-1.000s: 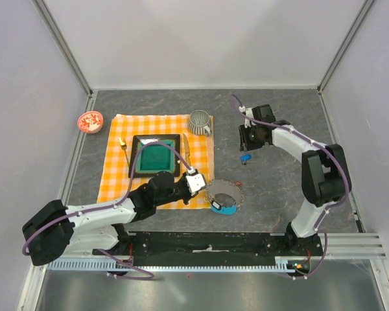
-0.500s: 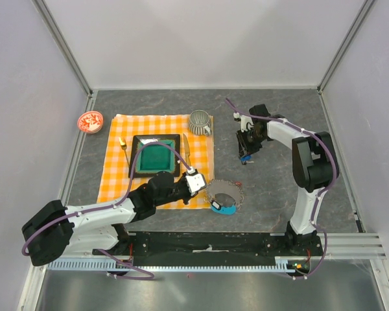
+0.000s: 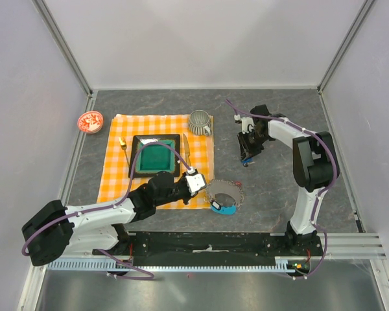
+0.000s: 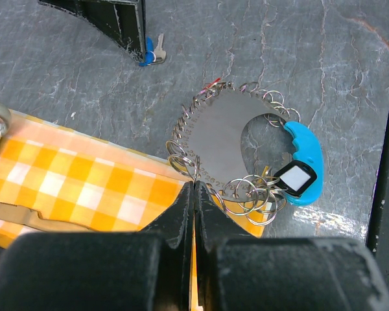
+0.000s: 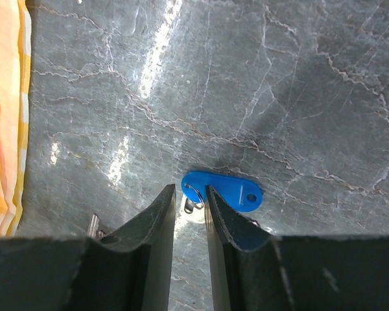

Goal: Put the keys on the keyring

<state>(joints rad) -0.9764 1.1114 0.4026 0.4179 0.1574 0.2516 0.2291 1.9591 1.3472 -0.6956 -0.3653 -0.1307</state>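
Your left claw (image 4: 194,188) is closed, its fingertips pressed together at the edge of the keyring (image 4: 220,136). They meet just beside the small wire loops along its rim. You cannot tell from the left wrist view whether a loop is pinched between them.

The keyring lies flat on the grey desk (image 3: 279,194), at the near right corner of the orange checked cloth (image 3: 117,175). Its cyan crescent tag (image 4: 305,152) points away from the cloth, and a white tag with a black frame (image 4: 295,179) rests against that crescent among the loops.

Your right claw (image 5: 190,189) is down at the desk, well apart from the keyring, over the blue key (image 5: 230,193). Its jaws stand narrowly apart with the little ring of the blue head between the fingertips. The right finger covers part of the blue head. You cannot tell whether the pads are bearing on the ring or only straddling it. The left wrist camera shows the metal blade of this key beside its blue head, on bare desk.

On the cloth sit a green tray in a black frame (image 3: 154,157) and, at the far right corner, a ribbed grey cup (image 3: 199,121).
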